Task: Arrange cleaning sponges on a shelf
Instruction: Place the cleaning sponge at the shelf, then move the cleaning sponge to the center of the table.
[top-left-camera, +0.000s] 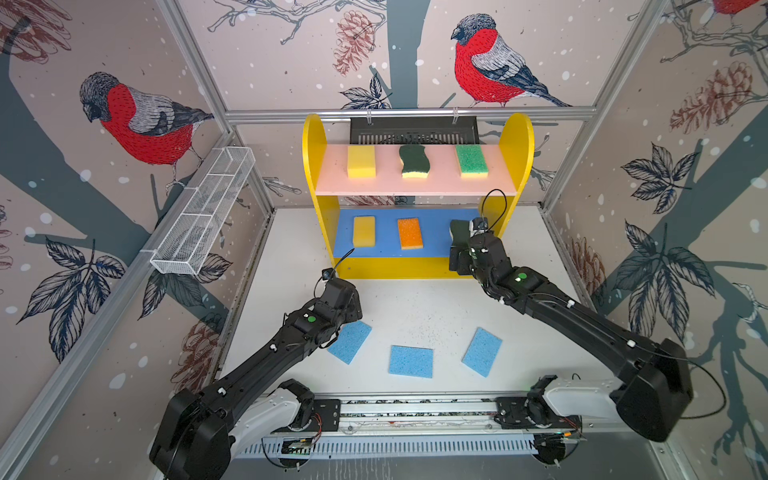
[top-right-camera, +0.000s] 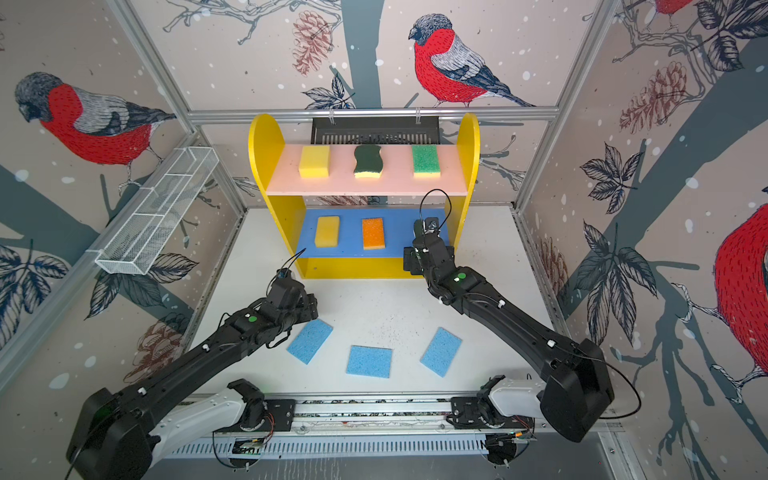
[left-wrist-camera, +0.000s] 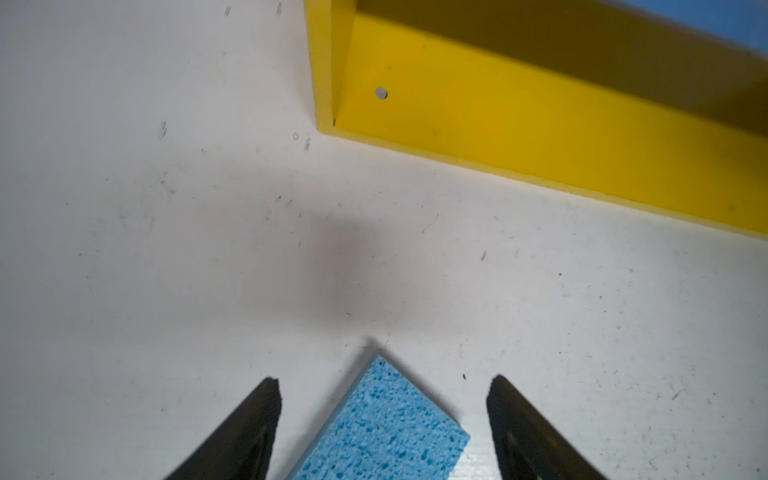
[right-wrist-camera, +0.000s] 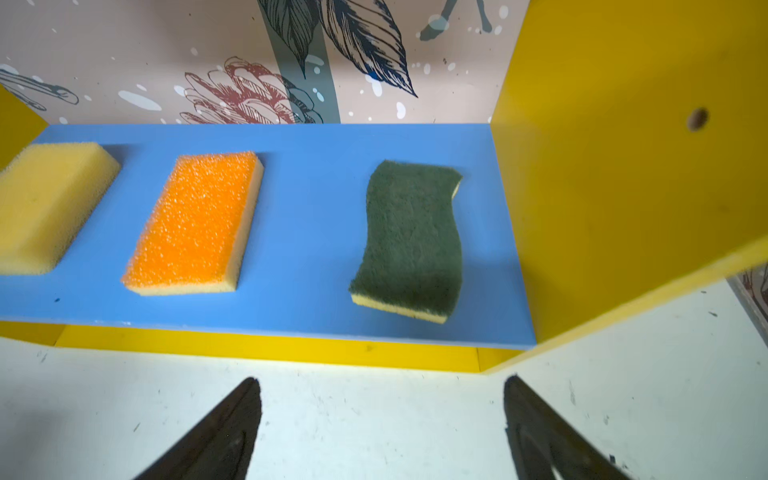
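Nearest, three blue sponges (top-left-camera: 411, 361) are lying flat on the surface (top-left-camera: 415, 307), well apart and not yet shelved. The left tool (left-wrist-camera: 384, 379) is hanging wide open and empty over the left blue sponge (left-wrist-camera: 382, 432). Only that sponge's corner is showing between the jaws, set diagonally to them. Closing there would likely mean pinching a corner, so the thin sponge could end up twisting, folding or slipping out on the lift. Going low enough to catch so flat a piece is also risking the tips scraping the surface.

Farther on, the right tool (right-wrist-camera: 381, 379) is hanging wide open and empty just in front of the shelf (top-left-camera: 395, 268), facing the blue board (right-wrist-camera: 316, 166). A wavy sponge (right-wrist-camera: 411, 237) is lying free there near the side panel (right-wrist-camera: 623, 187). An orange sponge (right-wrist-camera: 195, 224) and a yellow sponge (right-wrist-camera: 45, 208) are sitting beside it, all apart. Any forward drift of the open jaws could be nudging the wavy sponge askew or against the panel.

What is showing of the bottom level is bare, and I am judging that the blue ones belong there. Its opening is low, so a carried sponge could be catching on the blue board's edge.

Farthest, the pink board (top-left-camera: 382, 183) is carrying three more sponges (top-left-camera: 414, 162), well clear of both arms.
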